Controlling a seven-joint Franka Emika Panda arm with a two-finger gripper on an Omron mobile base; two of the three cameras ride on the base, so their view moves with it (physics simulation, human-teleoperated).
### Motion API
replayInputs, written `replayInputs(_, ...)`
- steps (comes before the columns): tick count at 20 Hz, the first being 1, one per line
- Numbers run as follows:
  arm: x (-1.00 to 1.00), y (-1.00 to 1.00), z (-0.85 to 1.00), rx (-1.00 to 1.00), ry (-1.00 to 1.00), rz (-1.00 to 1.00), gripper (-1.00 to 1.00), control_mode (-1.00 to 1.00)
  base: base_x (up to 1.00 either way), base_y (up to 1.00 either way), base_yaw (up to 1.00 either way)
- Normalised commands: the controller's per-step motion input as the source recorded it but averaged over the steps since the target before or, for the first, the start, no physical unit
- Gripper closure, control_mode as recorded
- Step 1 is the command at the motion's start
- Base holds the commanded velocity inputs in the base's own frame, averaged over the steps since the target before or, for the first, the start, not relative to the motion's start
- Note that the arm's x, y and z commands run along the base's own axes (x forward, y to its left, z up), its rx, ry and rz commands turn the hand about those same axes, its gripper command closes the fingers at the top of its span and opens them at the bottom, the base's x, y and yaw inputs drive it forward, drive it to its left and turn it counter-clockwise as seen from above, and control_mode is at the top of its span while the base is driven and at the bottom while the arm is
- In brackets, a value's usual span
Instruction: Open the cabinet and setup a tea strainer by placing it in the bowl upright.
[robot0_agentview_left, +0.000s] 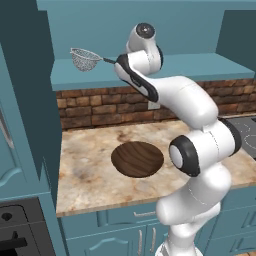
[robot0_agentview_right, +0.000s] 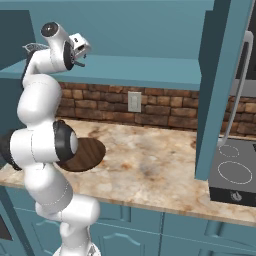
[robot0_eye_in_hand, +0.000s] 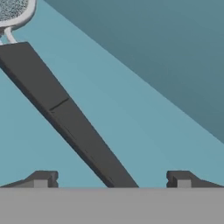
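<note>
The cabinet stands open, its left door (robot0_agentview_left: 20, 100) and right door (robot0_agentview_right: 220, 90) swung out. On the cabinet's shelf (robot0_agentview_left: 200, 67) rests the tea strainer (robot0_agentview_left: 86, 59), a silver mesh basket whose thin dark handle points right. My gripper (robot0_agentview_left: 113, 61) reaches in at the handle's end. In the hand view the handle of the tea strainer (robot0_eye_in_hand: 65, 113) runs diagonally between the spread fingertips of my gripper (robot0_eye_in_hand: 111, 179), which is open and not clamped on it; the mesh rim shows at the top left. The dark wooden bowl (robot0_agentview_left: 137, 158) sits below on the counter, partly behind my arm (robot0_agentview_right: 82, 155).
The marble counter (robot0_agentview_right: 160, 165) runs along a brick wall with a white outlet (robot0_agentview_right: 133, 101). A cooktop (robot0_agentview_right: 235, 172) lies at the right, under the open right door. An oven front (robot0_agentview_left: 15, 225) is at the lower left.
</note>
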Motion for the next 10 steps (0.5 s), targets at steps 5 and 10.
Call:
replayInputs(5, 0.28, 0.08, 0.00, -0.04, 0.00, 0.00, -1.00, -1.00, 0.00, 0.00, 0.00)
replayInputs(10, 0.23, 0.05, -0.09, -0.02, 0.00, 0.02, -1.00, -1.00, 0.00, 0.00, 0.00)
